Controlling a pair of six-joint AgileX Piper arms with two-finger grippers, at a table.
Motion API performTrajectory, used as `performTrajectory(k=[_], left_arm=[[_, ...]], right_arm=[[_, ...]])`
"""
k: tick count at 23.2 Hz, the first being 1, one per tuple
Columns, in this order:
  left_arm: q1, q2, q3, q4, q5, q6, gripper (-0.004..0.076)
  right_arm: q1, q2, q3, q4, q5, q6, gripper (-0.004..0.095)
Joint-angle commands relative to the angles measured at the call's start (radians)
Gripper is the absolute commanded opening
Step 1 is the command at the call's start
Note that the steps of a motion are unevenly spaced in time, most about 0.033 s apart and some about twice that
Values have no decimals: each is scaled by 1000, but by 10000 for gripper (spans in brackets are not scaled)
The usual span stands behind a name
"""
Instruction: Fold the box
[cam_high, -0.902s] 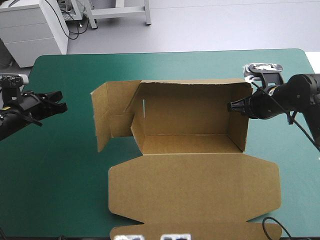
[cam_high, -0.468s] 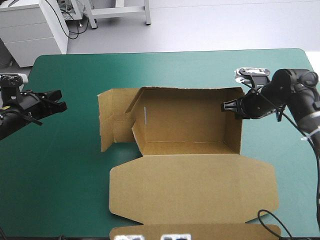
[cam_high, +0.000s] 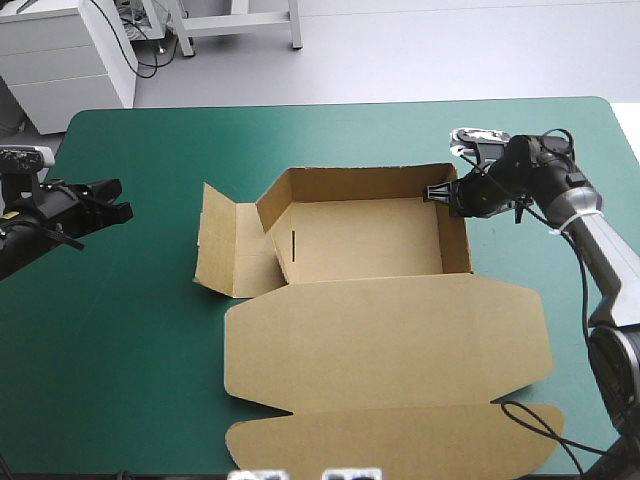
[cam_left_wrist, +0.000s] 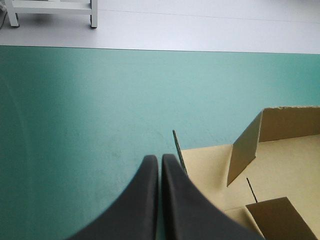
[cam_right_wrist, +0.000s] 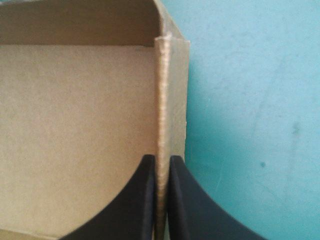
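The brown box (cam_high: 360, 240) lies mid-table as an open tray, its far and right walls raised and its lid (cam_high: 385, 345) flat toward the near edge. Its left flap (cam_high: 225, 245) leans outward. My right gripper (cam_high: 438, 193) pinches the top of the right wall near the far corner; in the right wrist view its black fingers (cam_right_wrist: 145, 200) clamp the wall's edge (cam_right_wrist: 162, 100), gripper (cam_right_wrist: 161, 162) shut on it. My left gripper (cam_high: 118, 205) hovers over the teal-green cover near the table's left edge, well apart from the box (cam_left_wrist: 280, 170), shut and empty (cam_left_wrist: 160, 161).
A second lid flap (cam_high: 400, 440) reaches the table's near edge. A black cable loops beside it at the near right. Bare teal-green cover (cam_high: 120, 330) spreads left of the box and beyond its far wall.
The right gripper has moved left with the right wall, lowering the box. The left flap has come down with the box. The left arm stays still.
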Motion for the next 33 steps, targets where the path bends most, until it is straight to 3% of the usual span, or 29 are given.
performTrajectory(k=[1,5,7,11,12,15,24,33], left_arm=[[-7,-18,-24,-55,-38,-2,8],[-7,-18,-24,-58,-39,-2,8],[-7,-18,-24,-58,-39,-2,8],[-7,-18,-24,-58,-26,-2,8],[-7,-18,-24,-58,-23,-2,8],[-7,-18,-24,-58,-5,-2,8],[-7,-18,-24,-62,15,-2,8],[-7,-18,-24,-66,37,-2,8]], right_arm=[[-4,-14,-14,19,-12,-13,-7],[-4,41,-90,30,8,-39,64],[-4,62,-144,47,26,-39,213],[-4,84,-243,57,92,-43,662],[-4,84,-257,52,110,-35,699],[-4,84,-327,5,309,-2,698],[46,-37,-192,-52,306,24,698],[48,8,-121,-71,304,15,688]])
